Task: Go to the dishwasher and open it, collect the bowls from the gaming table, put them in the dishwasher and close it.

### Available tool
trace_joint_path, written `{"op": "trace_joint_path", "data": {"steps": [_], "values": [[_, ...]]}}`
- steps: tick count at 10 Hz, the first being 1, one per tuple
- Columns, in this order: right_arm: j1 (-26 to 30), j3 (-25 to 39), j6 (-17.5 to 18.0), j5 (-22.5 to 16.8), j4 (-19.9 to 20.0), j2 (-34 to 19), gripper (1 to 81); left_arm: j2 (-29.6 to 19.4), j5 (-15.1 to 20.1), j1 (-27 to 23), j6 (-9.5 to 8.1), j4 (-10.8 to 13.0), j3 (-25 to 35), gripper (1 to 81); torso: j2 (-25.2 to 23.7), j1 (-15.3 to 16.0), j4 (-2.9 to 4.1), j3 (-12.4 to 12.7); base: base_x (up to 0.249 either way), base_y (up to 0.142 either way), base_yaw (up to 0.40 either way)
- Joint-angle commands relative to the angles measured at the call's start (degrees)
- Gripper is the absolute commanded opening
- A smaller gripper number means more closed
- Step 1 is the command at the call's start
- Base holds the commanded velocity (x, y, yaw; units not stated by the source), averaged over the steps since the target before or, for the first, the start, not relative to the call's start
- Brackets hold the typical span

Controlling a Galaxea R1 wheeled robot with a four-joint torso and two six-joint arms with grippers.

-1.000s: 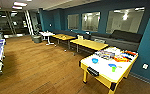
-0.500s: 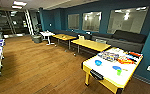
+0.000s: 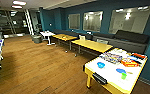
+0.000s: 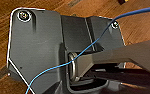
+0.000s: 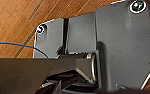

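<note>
Three bowls sit on the gaming table (image 3: pixel 108 75) at the lower right of the head view: a deep blue bowl (image 3: pixel 100 65) nearer the middle of the white worktop, a flatter blue bowl (image 3: pixel 120 71) toward the near edge, and a small green bowl (image 3: pixel 124 76) touching or just beside it. All three look empty, though they are too small to be sure. Board-game boxes (image 3: pixel 121 59) lie further along the same worktop.

Over the last second the whole head view has shifted: the gaming table has grown and slid slightly to the right, which is the camera moving with the base, not the furniture. I judge that the robot is on the approach leg to collect the bowls. Yellow-wood tables (image 3: pixel 91 45) and a dark sofa (image 3: pixel 131 37) stand beyond it along the blue wall.

Both wrist views look down on wooden floor (image 4: pixel 41 3) past the robot's own dark plate, with a blue cable (image 4: pixel 91 45) crossing. Neither gripper's fingers can be made out, so I cannot tell whether they are open or closed. Relative to either gripper the bowls are well ahead and well apart; nothing is near reach. The dishwasher cannot be placed from these views.
</note>
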Motion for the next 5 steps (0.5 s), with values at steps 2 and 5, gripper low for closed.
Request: {"op": "trace_joint_path", "data": {"steps": [2, 5], "values": [[2.9, 0.5, -0.2, -2.6, -0.6, 0.3, 81.1, 0.1, 4.0, -2.1, -2.95, 3.8, 0.6, 81.1, 0.0, 0.0, 0.0, 0.0, 0.164, 0.0, 0.0], [2.9, 0.5, -0.2, -2.6, -0.6, 0.3, 81.1, 0.2, 4.0, -2.0, -2.95, 3.8, 0.6, 81.1, 0.0, 0.0, 0.0, 0.0, 0.164, 0.0, 0.0]]}}
